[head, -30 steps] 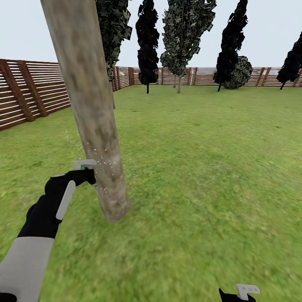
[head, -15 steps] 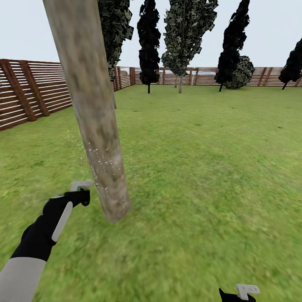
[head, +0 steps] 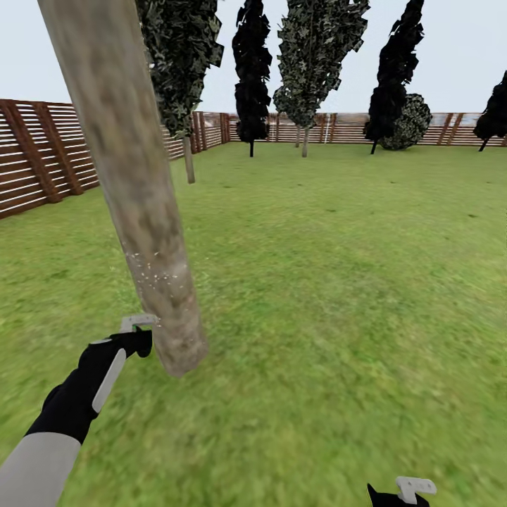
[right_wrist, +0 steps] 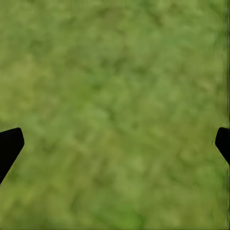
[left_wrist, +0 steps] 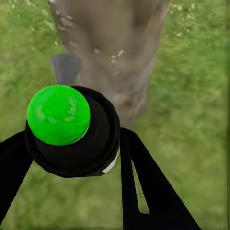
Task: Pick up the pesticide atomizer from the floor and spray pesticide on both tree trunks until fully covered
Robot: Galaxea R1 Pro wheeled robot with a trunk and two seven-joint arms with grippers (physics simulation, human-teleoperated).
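Where the head view looks down over the lawn [head: 338,296], a thick mottled tree trunk [head: 134,197] slants from the top left of the frame to its foot at the lower left. White specks of pesticide [head: 151,271] dot the bark low on the trunk. The left gripper [head: 137,331] sits at the lower left of the frame, just beside the trunk's base, at the end of a black and grey arm; a dark lump in it is the pesticide atomizer [head: 135,342], too small here to make out clearly. The right gripper [head: 408,489] shows at the bottom edge, right of centre, over grass. A brown slat fence [head: 42,151] runs along the left and far side, with further trees [head: 310,63] standing before it.

In the left wrist view, the pesticide atomizer [left_wrist: 74,132] sits at centre left, a black round body topped by a bright green ball, gripped between the left gripper's [left_wrist: 72,158] dark fingers [left_wrist: 143,187], which close against its sides. The tree trunk [left_wrist: 115,52] rises at the top centre, flecked with pesticide [left_wrist: 110,52].

In the right wrist view, the right gripper's [right_wrist: 115,141] black fingertips [right_wrist: 9,143] stand wide apart at the left and right edges, with only the lawn [right_wrist: 115,105] between them.
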